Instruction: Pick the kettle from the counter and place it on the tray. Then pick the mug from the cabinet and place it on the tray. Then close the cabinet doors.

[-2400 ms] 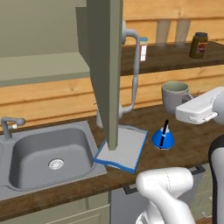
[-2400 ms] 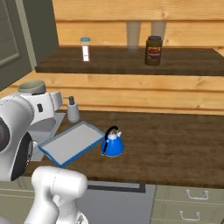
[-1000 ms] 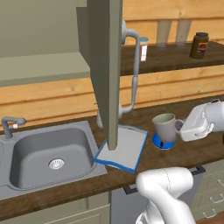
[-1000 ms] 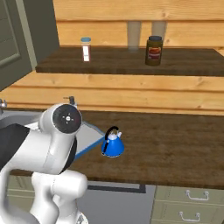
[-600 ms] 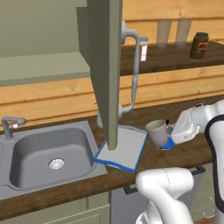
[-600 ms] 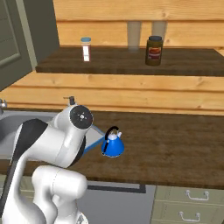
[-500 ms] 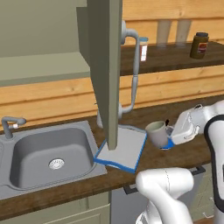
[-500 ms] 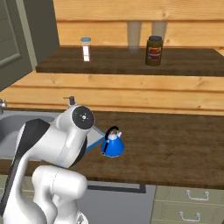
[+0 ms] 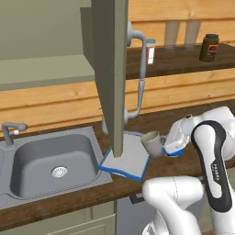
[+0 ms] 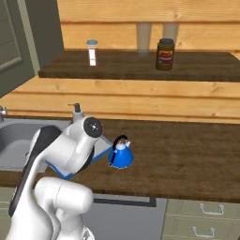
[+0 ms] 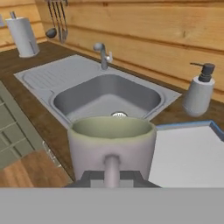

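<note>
In the left base view my gripper (image 9: 162, 146) is shut on the grey-beige mug (image 9: 151, 142) and holds it just above the right edge of the light grey, blue-rimmed tray (image 9: 126, 158). Seen from the hand, the mug (image 11: 111, 146) is upright with its handle between my fingers, and the tray (image 11: 188, 159) lies to its right. The blue kettle (image 10: 121, 154) stands on the dark wood counter (image 10: 187, 159) right beside the tray (image 10: 101, 151). A sliver of the kettle (image 9: 176, 153) peeks out under my hand. The olive cabinet door (image 9: 112, 69) stands open, edge-on.
The steel sink (image 9: 50, 158) with its faucet (image 9: 9, 131) lies left of the tray. A soap dispenser (image 11: 199, 92) stands behind the tray. A jar (image 10: 165, 54) and a small bottle (image 10: 92, 52) sit on the wooden wall shelf. The door's silver handle (image 9: 140, 78) hangs above the tray.
The arm has carried the mug down and to the left, from beside the wall shelf to the tray's right edge. The kettle and the cabinet door have not moved.
</note>
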You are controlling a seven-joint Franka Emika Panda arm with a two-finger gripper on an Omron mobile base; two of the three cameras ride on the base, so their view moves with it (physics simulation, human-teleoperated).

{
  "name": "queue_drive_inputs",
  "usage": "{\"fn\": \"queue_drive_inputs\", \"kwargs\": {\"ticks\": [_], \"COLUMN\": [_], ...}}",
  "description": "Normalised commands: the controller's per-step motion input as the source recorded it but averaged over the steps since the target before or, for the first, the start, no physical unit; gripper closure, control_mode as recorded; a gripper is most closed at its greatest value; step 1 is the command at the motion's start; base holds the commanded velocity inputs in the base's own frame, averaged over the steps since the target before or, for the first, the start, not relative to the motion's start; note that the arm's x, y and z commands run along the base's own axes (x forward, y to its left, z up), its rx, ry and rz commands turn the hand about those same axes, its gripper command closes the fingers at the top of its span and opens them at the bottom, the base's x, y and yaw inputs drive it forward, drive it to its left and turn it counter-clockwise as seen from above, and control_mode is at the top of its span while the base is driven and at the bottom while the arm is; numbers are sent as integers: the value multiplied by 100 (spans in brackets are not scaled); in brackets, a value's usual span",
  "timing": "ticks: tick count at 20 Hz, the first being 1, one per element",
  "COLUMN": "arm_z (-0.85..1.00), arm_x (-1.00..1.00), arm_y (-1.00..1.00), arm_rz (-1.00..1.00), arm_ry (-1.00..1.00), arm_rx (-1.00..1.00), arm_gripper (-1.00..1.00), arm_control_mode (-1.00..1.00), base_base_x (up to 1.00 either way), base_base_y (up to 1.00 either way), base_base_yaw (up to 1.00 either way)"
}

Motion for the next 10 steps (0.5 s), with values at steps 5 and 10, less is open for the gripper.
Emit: {"fn": "queue_drive_inputs", "kwargs": {"ticks": [5,10], "arm_z": [-63,-44], "arm_x": [41,24], "arm_y": [26,15], "arm_rz": [10,3], "arm_ry": [-23,-21], "arm_rx": [4,0], "arm_gripper": [100,100], "arm_control_mode": [-100,-100], "base_base_x": [0,0], "base_base_y": [0,0], "base_base_yaw": [0,0]}}
